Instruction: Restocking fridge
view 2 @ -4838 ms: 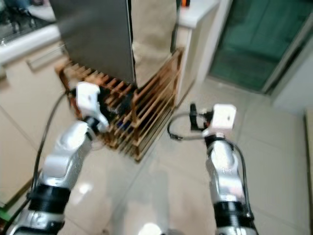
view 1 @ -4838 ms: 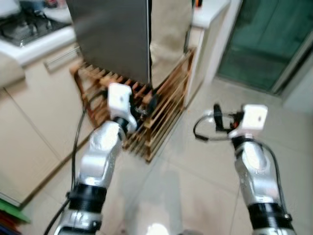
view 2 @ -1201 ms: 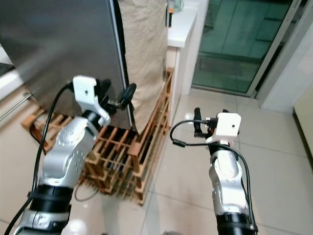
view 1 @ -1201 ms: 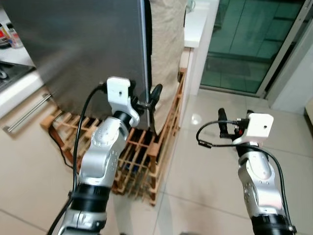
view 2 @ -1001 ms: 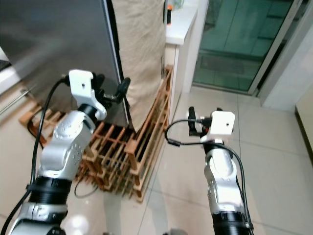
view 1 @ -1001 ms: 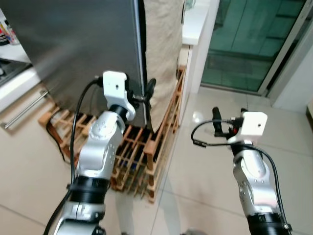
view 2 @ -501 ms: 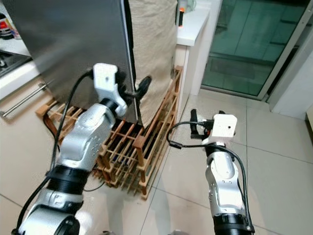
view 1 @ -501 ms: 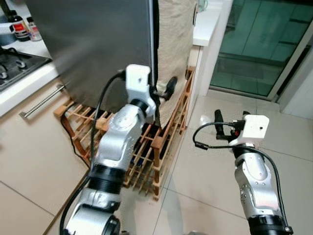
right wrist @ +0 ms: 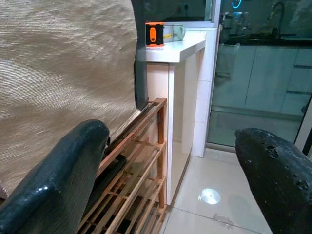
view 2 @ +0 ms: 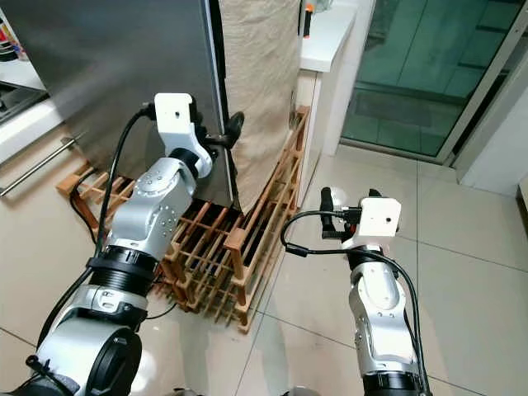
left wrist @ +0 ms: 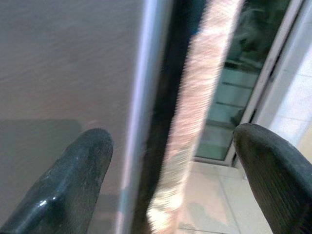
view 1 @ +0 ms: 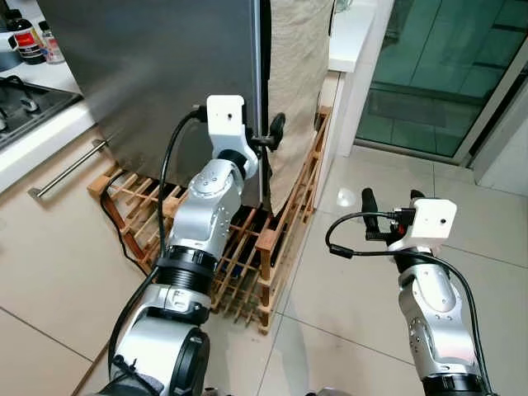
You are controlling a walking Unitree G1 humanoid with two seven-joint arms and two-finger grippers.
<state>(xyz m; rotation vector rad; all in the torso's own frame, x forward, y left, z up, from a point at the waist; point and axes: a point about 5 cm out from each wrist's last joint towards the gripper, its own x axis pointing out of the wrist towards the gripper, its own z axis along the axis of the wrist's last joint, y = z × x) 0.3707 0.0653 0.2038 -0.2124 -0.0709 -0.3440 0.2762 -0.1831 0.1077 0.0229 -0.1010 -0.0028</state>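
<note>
Since half a second ago my left end effector (view 1: 268,139) has pulled in tighter against the free edge of the fridge door (view 1: 165,74), and my right end effector (view 1: 388,206) has barely shifted.

From the left eye, the stainless door stands shut, its edge meeting the beige cloth-covered side of the fridge (view 1: 297,74). Below sits a wooden slatted rack (view 1: 247,247) on the tiled floor (view 1: 330,272). My right end effector hovers over the tiles, well apart from the fridge, carrying nothing.

From the right eye, a white bench (view 2: 326,37) with an orange-capped item (view 2: 307,21) runs beside the fridge.

Along my left wrist, my fingers (left wrist: 78,175) are spread, straddling the bright door edge (left wrist: 144,112) and the dark seam.

Along my right wrist, the fingers (right wrist: 58,175) are likewise spread, pointing toward the rack and bench.

I judge this as the door-opening step: nothing is stocked yet. Next I need a firm purchase on that edge, then a pull outward.
</note>
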